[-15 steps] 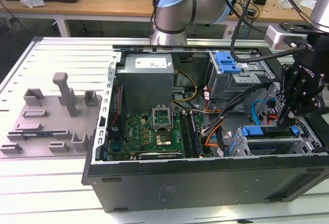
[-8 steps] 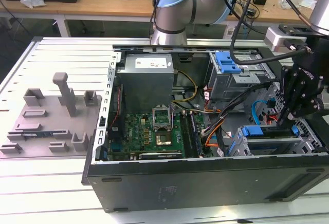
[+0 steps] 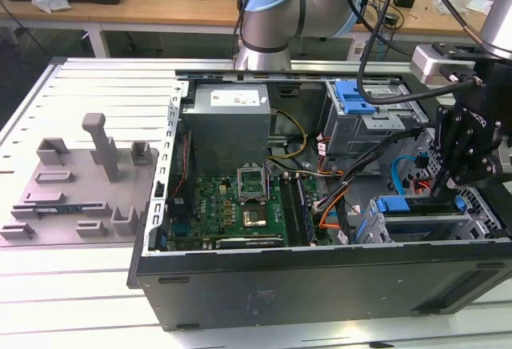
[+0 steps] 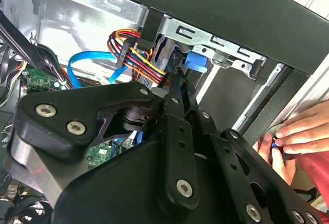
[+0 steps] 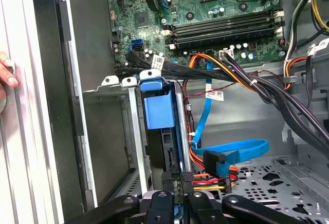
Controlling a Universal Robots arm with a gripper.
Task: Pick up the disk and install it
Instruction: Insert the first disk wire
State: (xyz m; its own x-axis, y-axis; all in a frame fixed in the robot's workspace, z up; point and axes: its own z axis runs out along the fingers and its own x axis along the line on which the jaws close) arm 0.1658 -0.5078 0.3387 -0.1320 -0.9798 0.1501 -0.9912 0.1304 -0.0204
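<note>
the bench (image 3: pixel 80 285) carries an open computer case (image 3: pixel 320 285), and the arm reaches down into the corner of it at the exterior view's right. there a metal drive cage (image 5: pixel 134 131) holds the disk (image 5: pixel 158 111) edge-on, its blue carrier partly down between the rails. the gripper (image 5: pixel 181 180) sits on the carrier's near end. its fingers (image 5: pixel 188 179) look drawn together on that thin edge, clamped rather than spread.

to seat it well, i judge the push should run straight along the rails and stay level, so the carrier does not cock and bind.

room is tight. the cage rails hug both faces. a blue data cable (image 5: pixel 241 149) and a bundle of power leads (image 5: pixel 205 183) lie just beside the fingers and could snag. in the second wrist view a person's hands hold a small thing beyond the case's outer edge, away from the arm.
</note>
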